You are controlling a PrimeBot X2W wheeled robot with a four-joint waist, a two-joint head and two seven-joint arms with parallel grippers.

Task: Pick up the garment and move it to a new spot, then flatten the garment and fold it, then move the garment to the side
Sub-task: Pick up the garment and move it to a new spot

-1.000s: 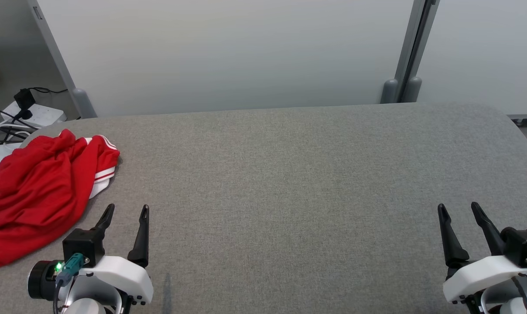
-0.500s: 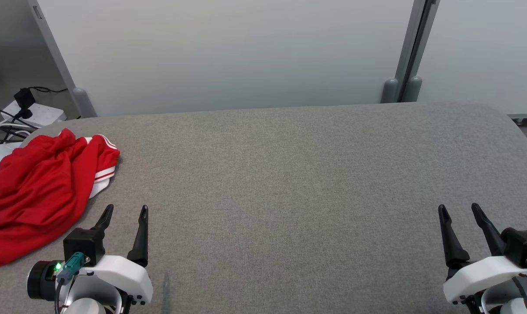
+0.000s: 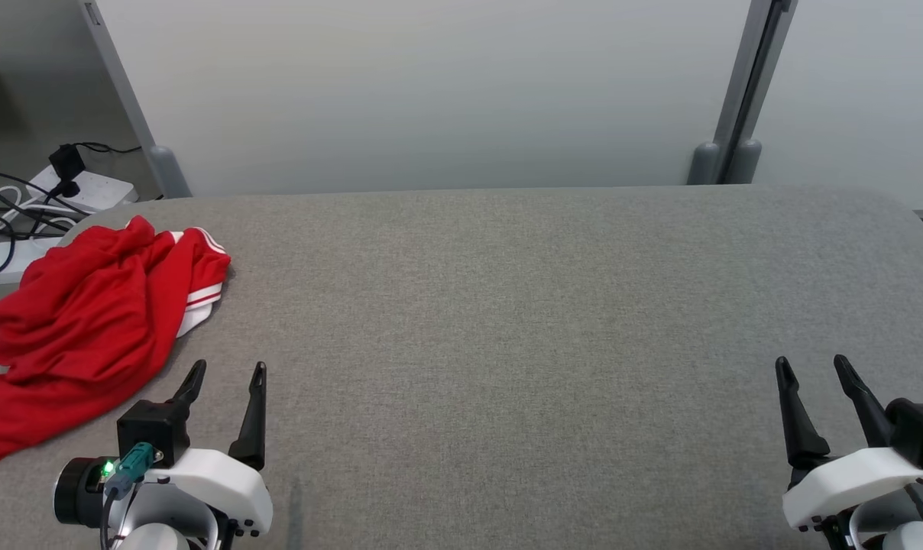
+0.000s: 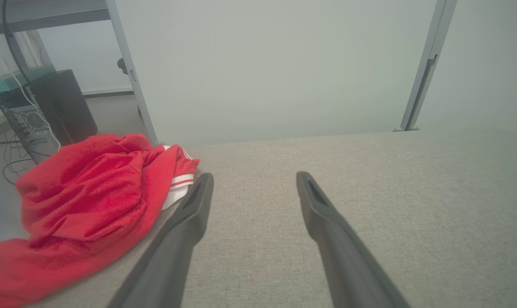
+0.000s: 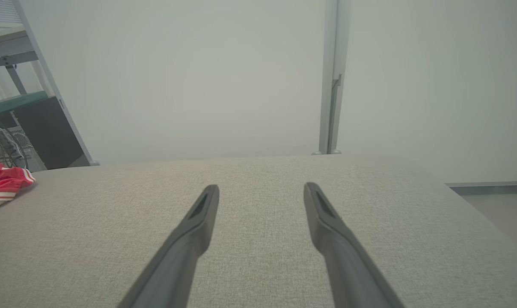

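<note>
The red garment (image 3: 87,328) lay crumpled at the far-left corner of the worktop (image 3: 507,305), just beyond and left of the left gripper (image 3: 228,370), fingers spread, empty. The right gripper (image 3: 811,363), also spread, sat well apart near the right edge. The left arm looked the nearer pick.

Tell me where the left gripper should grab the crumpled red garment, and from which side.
Probably the bunched ridge beside the white-striped cuff of the garment: it stands up off the table, giving the open left gripper something to pinch. Come from above, on its table-centre side.
</note>
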